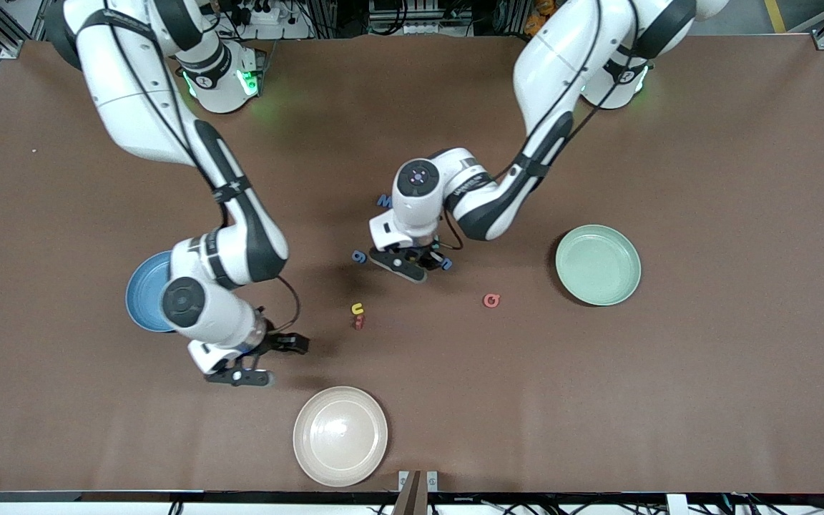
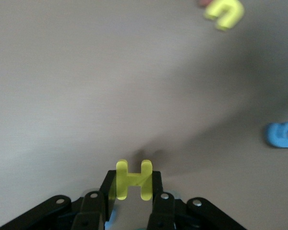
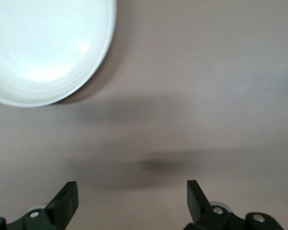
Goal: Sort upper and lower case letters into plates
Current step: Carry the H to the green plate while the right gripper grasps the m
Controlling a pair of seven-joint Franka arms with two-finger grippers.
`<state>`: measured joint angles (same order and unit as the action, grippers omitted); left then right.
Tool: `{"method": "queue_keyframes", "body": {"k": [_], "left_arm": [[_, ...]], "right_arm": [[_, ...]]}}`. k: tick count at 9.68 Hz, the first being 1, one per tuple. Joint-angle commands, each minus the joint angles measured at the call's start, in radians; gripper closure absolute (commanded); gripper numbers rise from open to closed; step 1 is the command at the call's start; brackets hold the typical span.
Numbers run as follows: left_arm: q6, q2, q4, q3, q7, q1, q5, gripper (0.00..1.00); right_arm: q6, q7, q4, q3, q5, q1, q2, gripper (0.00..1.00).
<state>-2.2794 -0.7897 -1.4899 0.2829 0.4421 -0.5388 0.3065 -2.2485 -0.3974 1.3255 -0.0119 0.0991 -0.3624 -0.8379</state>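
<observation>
Now the left gripper (image 2: 130, 188) is clenched on a yellow H (image 2: 133, 179), a capital piece, pinched between the fingertips (image 2: 108, 187) by its two legs, w/ the top sticking out past the tips. It looks light, stiff and thin, prob. smooth plastic, so it can slip or twist if the pinch is not centred; taking it across the flat sides near the crossbar seems safest. A blue letter (image 2: 282, 134) and a yellow u (image 2: 224, 13) lie on the table ahead of the fingers. Mint plate (image 1: 598, 264) sits toward the left arm's end, sky blue plate (image 1: 146, 290) under the right arm. Right gripper (image 3: 132, 199) is moving, fingers released, nothing between them, near the cream plate (image 3: 48, 48).
</observation>
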Motion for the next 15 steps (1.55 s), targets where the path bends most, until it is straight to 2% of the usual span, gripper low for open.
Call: {"method": "queue_keyframes", "body": {"k": [1,2,3,5,6,7,8,9,10,12,13,14,15], "left_arm": [[0.207,0.113,-0.039,0.102,-0.203,0.196,-0.032,0.84],[0.312,0.142,-0.052,0.108,-0.305,0.265,-0.033,0.85],[0.346,0.173,-0.091,0.108,-0.377,0.336,-0.033,0.86],[0.347,0.237,-0.189,0.11,-0.544,0.518,-0.033,0.86],[0.334,0.254,-0.243,0.137,-0.59,0.614,-0.033,0.86],[0.289,0.276,-0.316,0.203,-0.64,0.754,-0.033,0.87],[0.252,0.285,-0.384,0.31,-0.679,0.918,-0.033,0.87],[0.25,0.274,-0.409,0.405,-0.672,1.021,-0.033,0.87],[0.248,0.277,-0.435,0.42,-0.668,1.037,-0.033,0.86],[0.248,0.274,-0.438,0.424,-0.652,1.036,-0.035,0.77],[0.251,0.274,-0.44,0.442,-0.605,1.034,-0.035,0.6],[0.25,0.273,-0.446,0.447,-0.585,1.033,-0.033,0.53],[0.248,0.271,-0.444,0.452,-0.571,1.018,-0.033,0.12]], "right_arm": [[0.03,-0.135,-0.109,-0.051,-0.074,-0.108,-0.081,0.0],[0.046,-0.135,-0.109,-0.051,-0.091,-0.134,-0.081,0.0],[0.046,-0.135,-0.112,-0.051,-0.098,-0.153,-0.087,0.0],[0.041,-0.165,-0.146,-0.05,-0.096,-0.177,-0.119,0.0],[0.04,-0.178,-0.141,-0.049,-0.093,-0.187,-0.13,0.0],[0.038,-0.182,-0.132,-0.049,-0.09,-0.194,-0.138,0.0],[0.037,-0.205,-0.129,-0.048,-0.088,-0.194,-0.145,0.0],[0.037,-0.231,-0.127,-0.045,-0.085,-0.197,-0.15,0.0],[0.037,-0.254,-0.127,-0.045,-0.085,-0.208,-0.15,0.0],[0.037,-0.276,-0.127,-0.045,-0.082,-0.216,-0.152,0.0],[0.037,-0.285,-0.127,-0.045,-0.081,-0.216,-0.152,0.0],[0.037,-0.285,-0.127,-0.043,-0.079,-0.217,-0.152,0.0],[0.037,-0.288,-0.127,-0.043,-0.076,-0.219,-0.152,0.0]]}}
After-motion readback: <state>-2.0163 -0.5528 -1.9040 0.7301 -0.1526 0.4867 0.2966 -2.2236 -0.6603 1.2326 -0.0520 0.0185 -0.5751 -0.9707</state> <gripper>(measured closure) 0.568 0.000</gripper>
